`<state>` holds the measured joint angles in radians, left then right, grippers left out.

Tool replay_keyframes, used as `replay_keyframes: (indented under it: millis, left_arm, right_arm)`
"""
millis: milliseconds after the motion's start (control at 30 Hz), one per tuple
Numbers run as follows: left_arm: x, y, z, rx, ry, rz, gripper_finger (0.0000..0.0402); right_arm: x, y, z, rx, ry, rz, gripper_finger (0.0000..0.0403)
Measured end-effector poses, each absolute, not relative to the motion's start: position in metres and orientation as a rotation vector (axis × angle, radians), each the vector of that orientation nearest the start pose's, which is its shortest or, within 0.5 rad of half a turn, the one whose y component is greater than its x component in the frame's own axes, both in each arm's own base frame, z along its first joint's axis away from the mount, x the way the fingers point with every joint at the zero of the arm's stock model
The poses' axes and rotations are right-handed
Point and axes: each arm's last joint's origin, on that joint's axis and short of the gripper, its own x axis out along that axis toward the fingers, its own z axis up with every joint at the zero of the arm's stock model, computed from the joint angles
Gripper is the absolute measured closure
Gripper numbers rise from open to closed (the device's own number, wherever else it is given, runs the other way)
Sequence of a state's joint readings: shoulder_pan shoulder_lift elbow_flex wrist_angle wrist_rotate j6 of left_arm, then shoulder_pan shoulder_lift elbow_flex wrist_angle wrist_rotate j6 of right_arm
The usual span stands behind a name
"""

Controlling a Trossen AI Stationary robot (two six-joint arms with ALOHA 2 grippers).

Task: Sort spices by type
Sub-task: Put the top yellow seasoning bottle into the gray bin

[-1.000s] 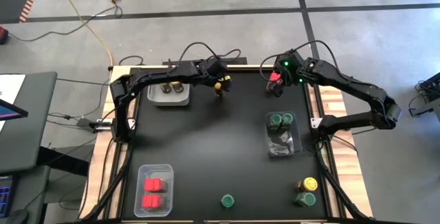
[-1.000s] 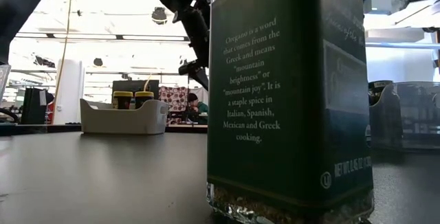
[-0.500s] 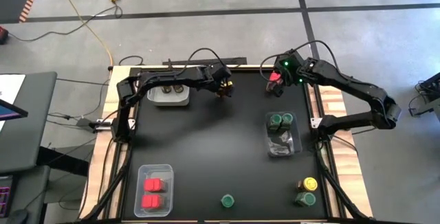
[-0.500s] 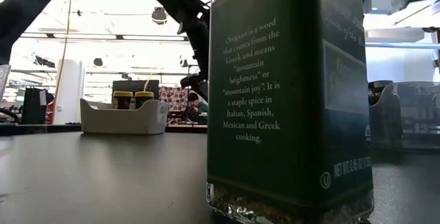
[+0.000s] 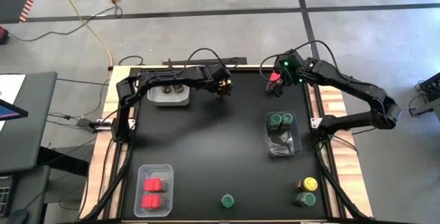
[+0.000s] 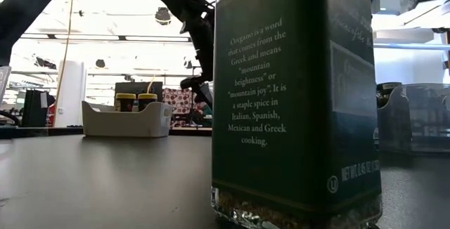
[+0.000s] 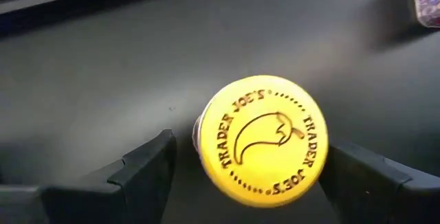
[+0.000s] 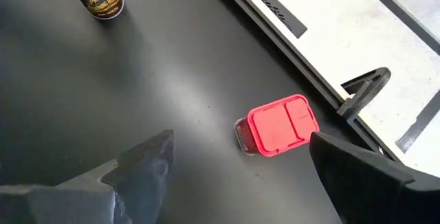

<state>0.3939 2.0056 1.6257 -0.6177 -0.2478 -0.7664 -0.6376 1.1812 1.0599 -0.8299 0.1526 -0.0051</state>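
Straddling a yellow-lidded jar [image 7: 260, 138], the left tool [image 7: 251, 176] stands open.

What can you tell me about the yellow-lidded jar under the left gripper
The yellow-lidded jar stands upright on the black table near its far edge, right of the white bin. Its round yellow lid bears an embossed chili pepper ringed by TRADER JOE'S lettering; the body below looks dark. The left gripper straddles it, fingers open on both sides, touching nothing visible.
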Motion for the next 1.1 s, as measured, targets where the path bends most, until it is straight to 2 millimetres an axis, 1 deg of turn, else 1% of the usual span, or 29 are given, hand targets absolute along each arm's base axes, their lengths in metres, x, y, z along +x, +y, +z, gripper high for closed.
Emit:
replay_keyframes:
  millis: [133, 433, 533, 633, 767, 900, 1000, 1100]
  left_arm:
    - [0.397, 0.173, 0.228, -0.754, 0.734, 0.950, 0.0118]
    - [0.397, 0.173, 0.229, -0.768, 0.728, 0.947, 0.0200]
    - [0.395, 0.174, 0.232, -0.741, 0.752, 0.897, 0.0223]
    - [0.388, 0.176, 0.237, -0.710, 0.800, 0.861, 0.0243]
    - [0.383, 0.181, 0.241, -0.554, 0.875, 0.754, 0.0284]
    - [0.381, 0.182, 0.249, -0.526, 0.873, 0.652, 0.0336]
    - [0.377, 0.180, 0.256, -0.527, 0.871, 0.642, 0.0370]
    - [0.376, 0.180, 0.257, -0.561, 0.866, 0.646, 0.0392]
  right_arm:
    - [0.179, -0.138, 0.299, 0.229, 0.948, -0.725, 0.0039]
    - [0.179, -0.138, 0.299, 0.226, 0.949, -0.724, 0.0039]
    - [0.179, -0.138, 0.299, 0.227, 0.949, -0.724, 0.0039]
    - [0.179, -0.138, 0.299, 0.227, 0.949, -0.723, 0.0039]
    - [0.179, -0.138, 0.299, 0.227, 0.948, -0.723, 0.0039]
    - [0.179, -0.138, 0.299, 0.232, 0.946, -0.726, 0.0039]
    - [0.180, -0.138, 0.299, 0.239, 0.940, -0.730, 0.0039]
    - [0.180, -0.139, 0.299, 0.256, 0.931, -0.739, 0.0039]
